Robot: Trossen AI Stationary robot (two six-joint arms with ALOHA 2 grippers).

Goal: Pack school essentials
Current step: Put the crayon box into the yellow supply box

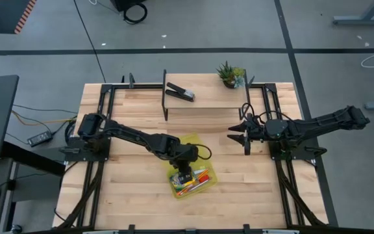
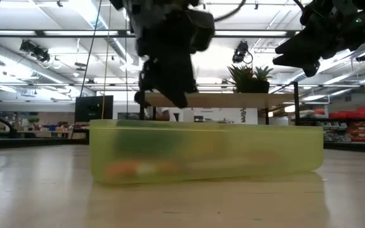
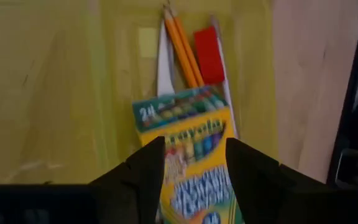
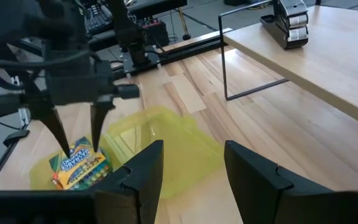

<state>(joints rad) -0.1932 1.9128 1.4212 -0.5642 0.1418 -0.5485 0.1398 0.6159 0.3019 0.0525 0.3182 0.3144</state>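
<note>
left jaws spread, above crayon box lying in yellow bin; right jaws parted, idle.

The left gripper points down at a tilt, its fingers parted. The right gripper waits off to its side, fingers apart.

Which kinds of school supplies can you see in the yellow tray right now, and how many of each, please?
Crayon box: 1
Orange pencils: 2
Red block: 1
Total: 4 visible; anything else in the yellow tray is hidden or too unclear to count.
</note>
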